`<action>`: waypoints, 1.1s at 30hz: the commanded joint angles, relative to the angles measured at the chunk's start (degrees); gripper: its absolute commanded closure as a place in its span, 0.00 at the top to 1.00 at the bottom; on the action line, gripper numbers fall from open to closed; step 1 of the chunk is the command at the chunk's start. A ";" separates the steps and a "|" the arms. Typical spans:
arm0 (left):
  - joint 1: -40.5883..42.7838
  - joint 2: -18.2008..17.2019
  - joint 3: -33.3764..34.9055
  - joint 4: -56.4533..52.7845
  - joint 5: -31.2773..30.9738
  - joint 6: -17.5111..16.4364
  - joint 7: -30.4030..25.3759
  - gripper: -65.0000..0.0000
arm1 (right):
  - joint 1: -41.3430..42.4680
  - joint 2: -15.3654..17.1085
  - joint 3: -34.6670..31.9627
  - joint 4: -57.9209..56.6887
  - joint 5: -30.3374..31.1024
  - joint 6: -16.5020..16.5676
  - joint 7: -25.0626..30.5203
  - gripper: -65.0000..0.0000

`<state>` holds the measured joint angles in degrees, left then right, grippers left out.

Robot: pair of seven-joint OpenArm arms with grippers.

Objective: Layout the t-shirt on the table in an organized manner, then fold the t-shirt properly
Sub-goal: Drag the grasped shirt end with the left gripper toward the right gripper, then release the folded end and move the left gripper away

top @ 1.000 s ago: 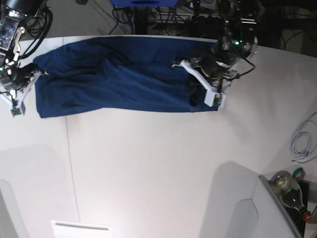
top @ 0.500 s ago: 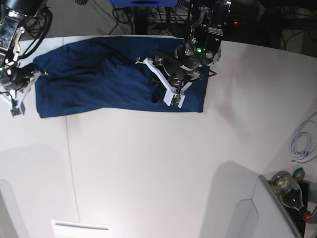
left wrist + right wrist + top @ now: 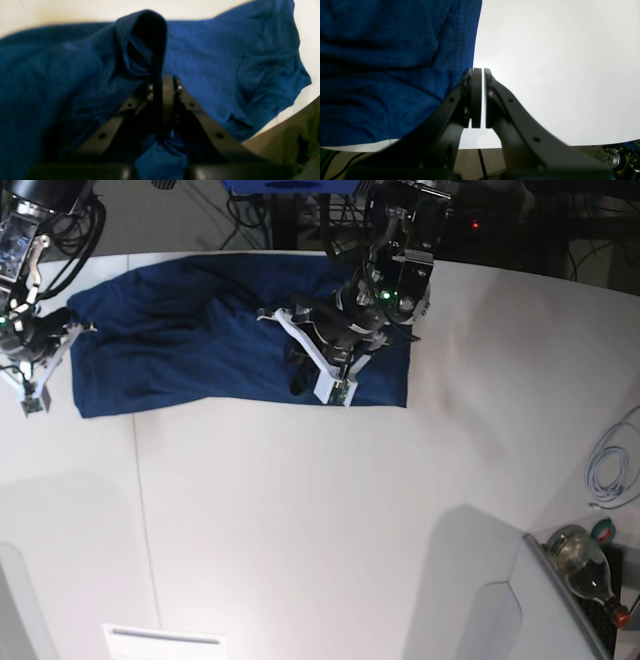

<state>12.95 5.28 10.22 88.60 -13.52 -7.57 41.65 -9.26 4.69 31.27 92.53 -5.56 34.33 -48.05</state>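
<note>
Fabric runs long-ways across the far part of the white bench [image 3: 320, 510], and that long axis is what the coming move turns on: the navy t-shirt [image 3: 190, 340] stretches side to side in the base view, with one arm at each end of it. At the shirt's left end in that view sits the right gripper [image 3: 38, 370], just beside the cloth's edge; its wrist view shows the jaws pressed together with only a thin sliver of light between them and no cloth inside, the shirt's border lying immediately to one side of the fingertips [image 3: 477, 75]. Moving along the shirt toward its other end, the cloth lies mostly flat with shallow wrinkles, then bunches where the left gripper [image 3: 318, 370] stands over it, nearer the shirt's middle than its end. In the left wrist view that gripper [image 3: 162, 82] is pinching a raised fold of the t-shirt, which stands up in a hooded peak above the fingertips. By my judgement the left arm is carrying its end inward over the body, toward the right gripper, so the fold travels along the long axis.
</note>
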 commanded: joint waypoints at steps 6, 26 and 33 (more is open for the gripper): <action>-1.04 0.30 2.05 0.06 -0.33 -0.38 -0.73 0.00 | 0.51 0.72 0.16 0.88 0.16 0.09 0.71 0.02; -9.13 0.22 9.96 -3.19 -0.68 -0.38 5.16 0.25 | 0.51 0.72 0.16 0.88 0.16 0.09 0.71 0.02; -13.26 0.39 18.40 -5.30 -0.77 -0.38 5.16 0.24 | 0.51 0.72 0.16 0.88 0.16 0.09 0.71 0.02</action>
<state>0.32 5.06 28.62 82.41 -13.78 -7.66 47.59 -9.28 4.71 31.27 92.53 -5.58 34.33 -48.05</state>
